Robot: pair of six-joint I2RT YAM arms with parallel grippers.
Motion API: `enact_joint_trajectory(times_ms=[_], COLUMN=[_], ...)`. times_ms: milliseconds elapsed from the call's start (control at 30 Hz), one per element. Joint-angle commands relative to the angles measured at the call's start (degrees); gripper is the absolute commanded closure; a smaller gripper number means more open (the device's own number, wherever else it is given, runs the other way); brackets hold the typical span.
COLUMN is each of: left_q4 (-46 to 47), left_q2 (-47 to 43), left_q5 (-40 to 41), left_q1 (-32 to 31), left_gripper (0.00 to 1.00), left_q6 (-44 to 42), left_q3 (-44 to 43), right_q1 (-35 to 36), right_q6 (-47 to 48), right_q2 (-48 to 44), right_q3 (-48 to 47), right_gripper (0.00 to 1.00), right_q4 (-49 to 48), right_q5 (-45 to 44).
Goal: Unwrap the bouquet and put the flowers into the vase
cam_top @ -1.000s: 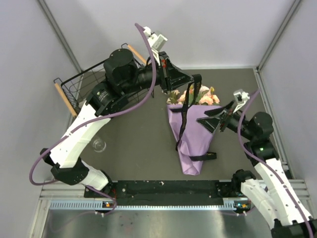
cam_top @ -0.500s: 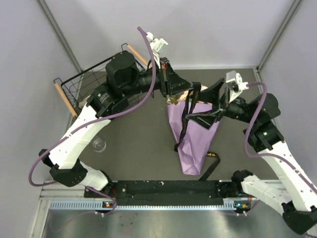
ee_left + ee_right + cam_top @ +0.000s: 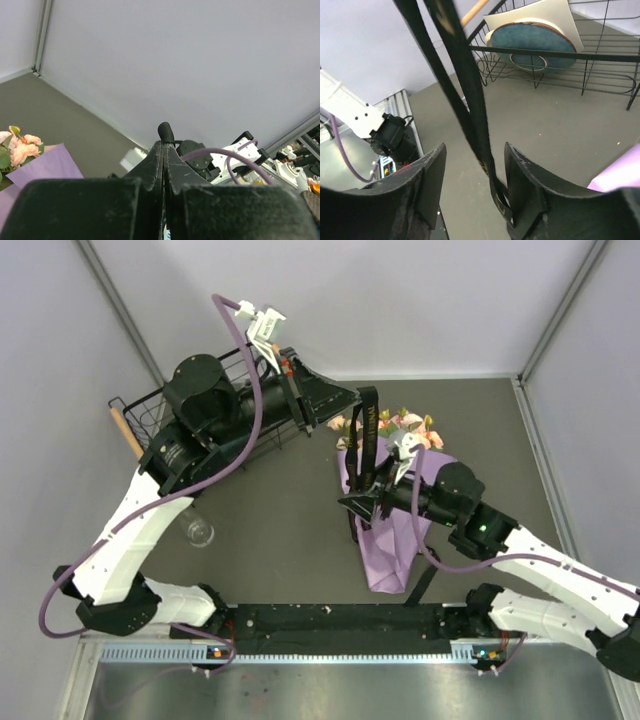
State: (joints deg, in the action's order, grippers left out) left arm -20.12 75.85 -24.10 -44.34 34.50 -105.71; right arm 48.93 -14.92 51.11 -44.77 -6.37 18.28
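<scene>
The bouquet's purple paper cone [image 3: 392, 540] lies on the dark table, its peach and pink flowers [image 3: 402, 425] at the far end. A black ribbon [image 3: 370, 440] runs taut from the cone up to my left gripper [image 3: 357, 400], which is shut on the ribbon's top loop [image 3: 166, 132]. My right gripper [image 3: 366, 498] sits high over the cone's left edge. Its jaws stand apart around the ribbon [image 3: 470, 100], and the strands brush the right finger [image 3: 522, 175]. The small clear vase [image 3: 200, 533] stands near the left arm, apart from both grippers.
A black wire basket [image 3: 150, 415] with wooden handles stands at the back left; in it are a blue plate [image 3: 535, 45] and a white one. Grey walls close in the table on three sides. A loose ribbon end [image 3: 420, 585] trails off the cone toward the front rail.
My right arm has swung left across the bouquet to the ribbon, and its jaws have narrowed around it. The left gripper has drawn back to the left, pulling the ribbon with it.
</scene>
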Motion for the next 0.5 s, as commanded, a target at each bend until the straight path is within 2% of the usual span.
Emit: enact_joint_trajectory(times_ms=[0,67,133,200,333,400,433,467], left_q4=[4.66,4.39,4.39,4.56,0.97,-3.68,-5.27,-7.54], left_q2=[-2.54,-3.6,-5.62,-7.73,-12.39,-14.58,-15.03,-15.47], left_q5=[2.99,3.97,5.28,6.16,13.44,19.16,20.31,21.97], left_q1=[0.65,1.35,2.58,3.81,4.79,4.87,4.87,4.96], left_gripper=[1.0,1.0,1.0,1.0,1.0,1.0,0.98,0.92], left_q6=[2.33,2.24,2.24,1.89,-4.06,-6.63,-8.82,-9.79], left_q3=[1.3,2.52,4.62,6.04,9.9,10.44,10.52,10.7], right_q1=[4.59,6.35,6.45,6.53,6.45,5.4,4.87,4.34], right_q6=[2.08,2.35,1.39,0.33,-0.2,0.85,0.77,0.85], right_q2=[2.94,2.68,2.76,3.03,3.38,4.69,5.74,8.8], right_q3=[-5.4,-5.59,-6.2,-7.51,-13.47,-17.52,-22.85,-25.69], right_gripper=[0.57,0.64,0.79,1.0,1.0,1.0,1.0,1.0], right_q4=[-2.51,-2.15,-2.24,-0.58,1.18,4.07,5.13,6.1], right_q5=[-12.71,-15.11,-16.78,-19.93,-24.6,-23.4,-22.42,-21.2])
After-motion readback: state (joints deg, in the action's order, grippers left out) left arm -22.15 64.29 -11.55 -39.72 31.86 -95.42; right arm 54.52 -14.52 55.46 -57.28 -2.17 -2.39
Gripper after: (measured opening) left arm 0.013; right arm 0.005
